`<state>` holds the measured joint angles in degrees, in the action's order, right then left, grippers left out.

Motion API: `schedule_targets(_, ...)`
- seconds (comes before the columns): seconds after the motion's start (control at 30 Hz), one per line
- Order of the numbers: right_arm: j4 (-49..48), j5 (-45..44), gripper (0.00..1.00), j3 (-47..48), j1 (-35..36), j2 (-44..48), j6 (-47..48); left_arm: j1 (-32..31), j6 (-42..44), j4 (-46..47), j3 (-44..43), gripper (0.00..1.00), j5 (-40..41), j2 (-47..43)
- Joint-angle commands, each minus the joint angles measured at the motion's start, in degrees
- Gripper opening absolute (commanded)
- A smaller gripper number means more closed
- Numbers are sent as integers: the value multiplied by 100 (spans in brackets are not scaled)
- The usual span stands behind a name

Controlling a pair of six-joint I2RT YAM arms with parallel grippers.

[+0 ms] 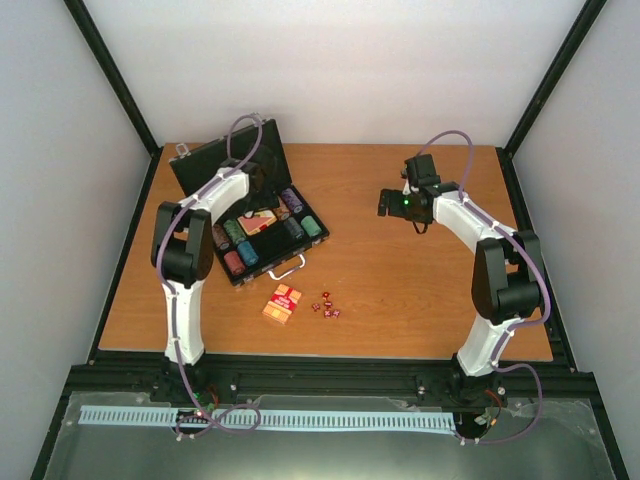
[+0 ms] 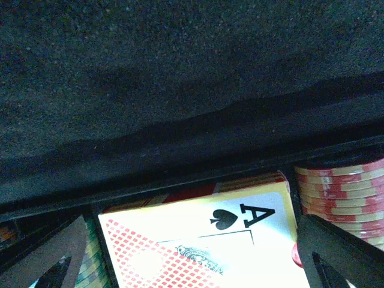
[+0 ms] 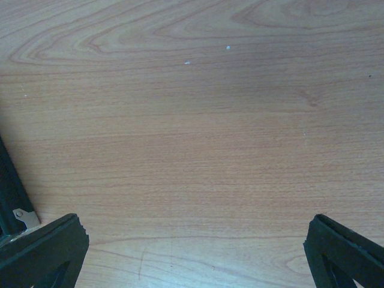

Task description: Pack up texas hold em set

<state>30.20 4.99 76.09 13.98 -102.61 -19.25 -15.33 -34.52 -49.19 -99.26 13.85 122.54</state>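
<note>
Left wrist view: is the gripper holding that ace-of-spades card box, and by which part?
Nothing is held: the left gripper is wide open, its fingers either side of the ace-of-spades card box lying in the briefcase.

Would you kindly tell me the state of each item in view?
briefcase: open, lid up
chip stacks: in briefcase
ace card box: in briefcase
second card box: on table
dice: loose on table
left gripper: open above ace card box
right gripper: open, empty
</note>
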Motion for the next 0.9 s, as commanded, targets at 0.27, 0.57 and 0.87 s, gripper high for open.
schedule_targets(0.27, -45, 17, 100, -57, 6, -14, 66, -22, 58, -904, -206, 100, 1072, 255)
schedule_targets(0.57, -39, 95, 100, -120, 0, 120, 72, -22, 321, -845, -288, 100, 943, 198)
schedule_targets(0.87, -69, 181, 100, -175, 5, 281, 48, -22, 551, -813, -523, 100, 632, -502)
